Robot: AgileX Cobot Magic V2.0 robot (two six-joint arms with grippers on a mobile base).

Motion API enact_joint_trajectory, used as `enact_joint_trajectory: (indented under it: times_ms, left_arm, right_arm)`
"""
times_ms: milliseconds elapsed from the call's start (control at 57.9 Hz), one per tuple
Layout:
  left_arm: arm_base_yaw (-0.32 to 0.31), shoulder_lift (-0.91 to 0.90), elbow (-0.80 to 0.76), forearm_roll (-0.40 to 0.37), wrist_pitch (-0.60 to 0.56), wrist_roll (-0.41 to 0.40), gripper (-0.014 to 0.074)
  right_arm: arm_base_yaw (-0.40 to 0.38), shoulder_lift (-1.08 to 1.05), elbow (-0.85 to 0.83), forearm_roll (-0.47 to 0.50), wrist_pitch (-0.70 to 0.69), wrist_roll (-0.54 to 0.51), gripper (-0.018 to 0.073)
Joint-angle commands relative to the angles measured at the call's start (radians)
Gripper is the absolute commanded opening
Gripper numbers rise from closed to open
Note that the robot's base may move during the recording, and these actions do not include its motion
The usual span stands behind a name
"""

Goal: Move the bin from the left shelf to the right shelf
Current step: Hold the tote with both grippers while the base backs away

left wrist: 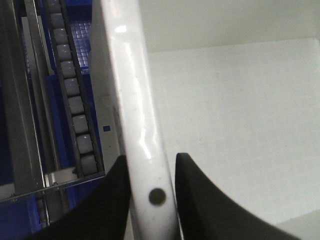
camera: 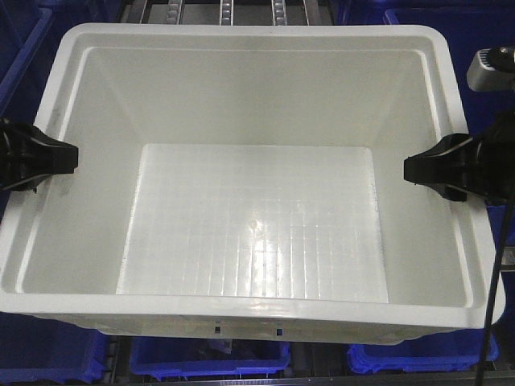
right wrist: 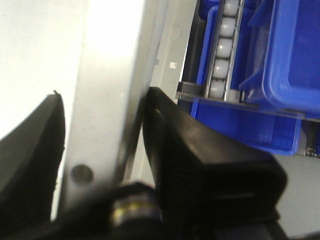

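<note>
Front and wrist views show left tool (left wrist: 151, 159) and right tool (right wrist: 105, 97) clamped astride the bin (camera: 241, 36) rim.

Open room inside the bin (camera: 241, 32), blue crates (camera: 209, 358) crowding beneath and beside, roller rail (left wrist: 72, 95) close by left rim

white bin (camera: 257, 34) (grid-patterned floor (camera: 257, 225)), black left gripper (camera: 64, 157), black right gripper (camera: 414, 167), blue crates (camera: 209, 358)

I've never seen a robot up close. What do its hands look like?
The left gripper and right gripper are matte black, each with two wedge-shaped fingers tapering to blunt tips; one finger shows a fine ribbed texture. A black cable hangs by the right one, and a grey housing sits above it. No markings show.
</note>
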Motion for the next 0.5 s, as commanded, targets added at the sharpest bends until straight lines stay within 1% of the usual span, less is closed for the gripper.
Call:
enact_joint_trajectory:
  times_ms: [0, 484]
  left_arm:
    - [-0.015, -0.032, -0.05, -0.117, -0.132, 0.022, -0.0006]
    - [-0.015, -0.032, -0.05, -0.118, -0.13, 0.022, -0.0006]
  right_arm:
    - [0.011, -0.03, -0.047, 0.111, -0.088, -0.045, -0.0005]
    - [0.011, -0.03, -0.047, 0.111, -0.088, -0.045, -0.0005]
